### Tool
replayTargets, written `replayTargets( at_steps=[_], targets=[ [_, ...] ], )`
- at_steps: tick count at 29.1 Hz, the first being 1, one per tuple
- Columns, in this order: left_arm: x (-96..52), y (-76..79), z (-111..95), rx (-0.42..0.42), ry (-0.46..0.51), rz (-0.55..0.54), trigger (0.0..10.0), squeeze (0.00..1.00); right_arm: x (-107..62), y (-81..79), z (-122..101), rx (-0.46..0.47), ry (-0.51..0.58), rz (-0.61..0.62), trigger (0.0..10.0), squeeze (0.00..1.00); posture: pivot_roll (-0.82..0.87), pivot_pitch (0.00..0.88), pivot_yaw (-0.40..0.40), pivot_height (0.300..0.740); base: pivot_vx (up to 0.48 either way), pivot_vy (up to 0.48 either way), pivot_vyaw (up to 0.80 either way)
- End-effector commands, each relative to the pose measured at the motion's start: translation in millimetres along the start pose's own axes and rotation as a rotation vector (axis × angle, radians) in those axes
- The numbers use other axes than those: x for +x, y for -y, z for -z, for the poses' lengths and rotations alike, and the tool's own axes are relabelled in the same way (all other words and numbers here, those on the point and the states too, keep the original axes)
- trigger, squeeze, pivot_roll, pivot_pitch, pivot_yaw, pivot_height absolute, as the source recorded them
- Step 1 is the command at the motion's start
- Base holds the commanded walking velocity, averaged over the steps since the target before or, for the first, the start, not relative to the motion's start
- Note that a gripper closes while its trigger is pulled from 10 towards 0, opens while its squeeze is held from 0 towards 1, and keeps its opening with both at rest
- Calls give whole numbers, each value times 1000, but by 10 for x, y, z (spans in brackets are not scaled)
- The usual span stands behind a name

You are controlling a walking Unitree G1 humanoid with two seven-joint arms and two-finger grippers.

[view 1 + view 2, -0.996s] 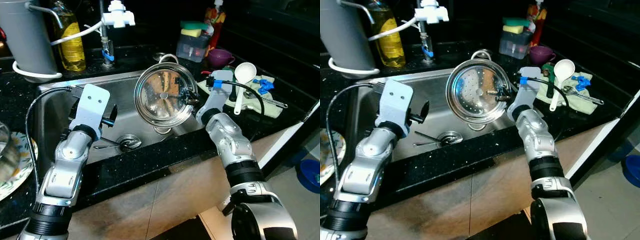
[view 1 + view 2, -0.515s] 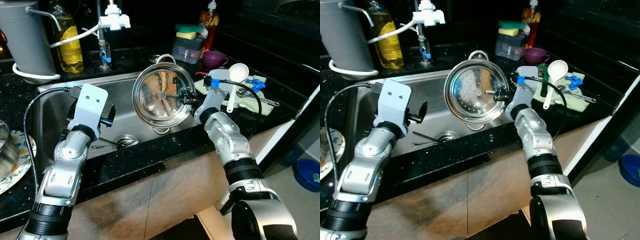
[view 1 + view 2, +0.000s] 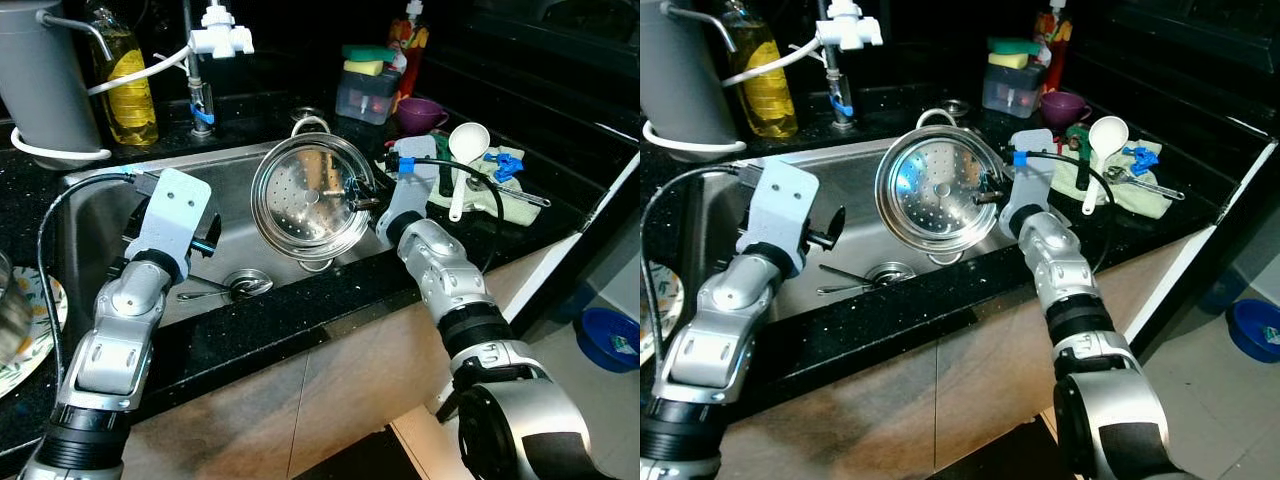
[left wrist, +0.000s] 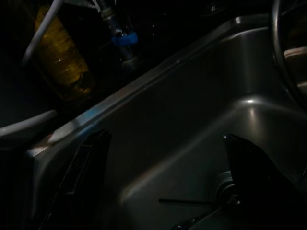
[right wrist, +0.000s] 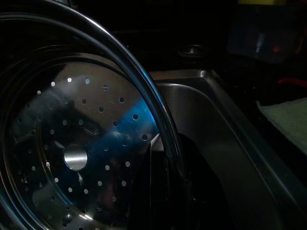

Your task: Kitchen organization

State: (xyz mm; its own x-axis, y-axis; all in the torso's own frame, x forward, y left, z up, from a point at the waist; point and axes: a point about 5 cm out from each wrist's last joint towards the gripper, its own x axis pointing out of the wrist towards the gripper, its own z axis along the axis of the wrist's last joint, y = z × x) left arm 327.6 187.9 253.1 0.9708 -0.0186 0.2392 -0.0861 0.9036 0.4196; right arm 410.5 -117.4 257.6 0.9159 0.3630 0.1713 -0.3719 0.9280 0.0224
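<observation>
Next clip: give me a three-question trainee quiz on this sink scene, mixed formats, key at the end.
1. True or false: the right pincer grips the rim of the perforated steamer pot, holding it tilted over the sink.
2. Multiple choice: the left pincer is A) shut on the spoon, B) open over the sink and holding nothing, C) on the tap.
3. Fill in: the white ladle lies on a pale green ______ on the counter, to the robot's right of the sink.

Key: 1 true; 2 B; 3 cloth.
</observation>
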Motion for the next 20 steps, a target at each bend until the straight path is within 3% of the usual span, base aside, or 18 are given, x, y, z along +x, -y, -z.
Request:
replayTargets(
  at_steps=[1,11,19,20],
  targets=[
    [-30,8,47,-9,-21,7,10000,0,36,-25,-95,-21,36,-16,10000,0,11,123,-100,740,0,0,0],
    [-22,-30,47,-24,-34,-4,10000,0,53,-9,-107,-32,39,-17,10000,0,9,133,-100,740,0,0,0],
    [-11,-73,56,17,-39,11,10000,0,115,-97,-122,-101,27,-52,10000,0,8,136,-100,740,0,0,0],
    [-2,-124,37,48,-36,17,10000,0,156,-138,-140,-146,19,-60,10000,0,14,154,-105,740,0,0,0]
  ],
)
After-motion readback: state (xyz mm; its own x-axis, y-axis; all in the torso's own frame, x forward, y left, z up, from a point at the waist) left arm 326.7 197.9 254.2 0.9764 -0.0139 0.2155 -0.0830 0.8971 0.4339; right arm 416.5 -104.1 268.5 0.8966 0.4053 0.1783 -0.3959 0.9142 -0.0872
